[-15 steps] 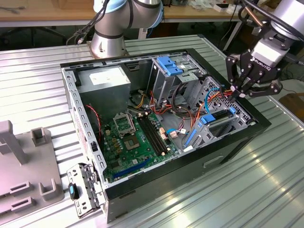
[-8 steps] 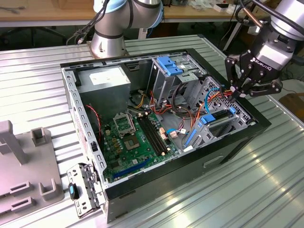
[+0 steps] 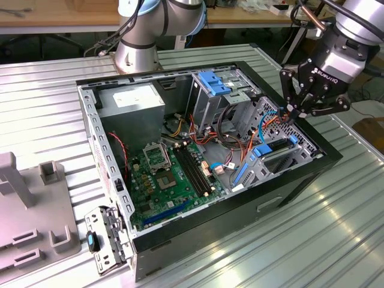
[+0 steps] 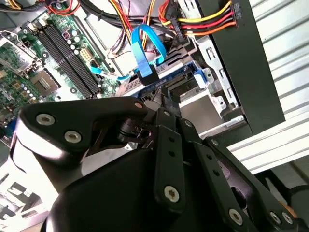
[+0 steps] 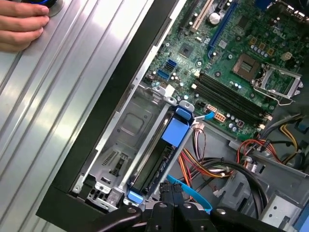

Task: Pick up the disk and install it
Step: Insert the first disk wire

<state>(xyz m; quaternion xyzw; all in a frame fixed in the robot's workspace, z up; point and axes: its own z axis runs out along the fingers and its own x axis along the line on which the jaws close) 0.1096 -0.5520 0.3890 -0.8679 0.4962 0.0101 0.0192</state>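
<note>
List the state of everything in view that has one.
Case: lying on its side, side panel off.
Disk: on edge in the corner bay, in its blue frame.
Gripper: shut, tips just over the disk's end.
Memory slots: empty.
Processor socket: no cooler on it.
Hand: fingers lying on the table.

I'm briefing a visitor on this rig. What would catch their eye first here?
The open computer case on the ribbed metal table, its green motherboard bared. At the exterior view's right, the gripper hangs over the case's corner, where the blue-framed disk sits. A hand rests on the table outside the case.
</note>
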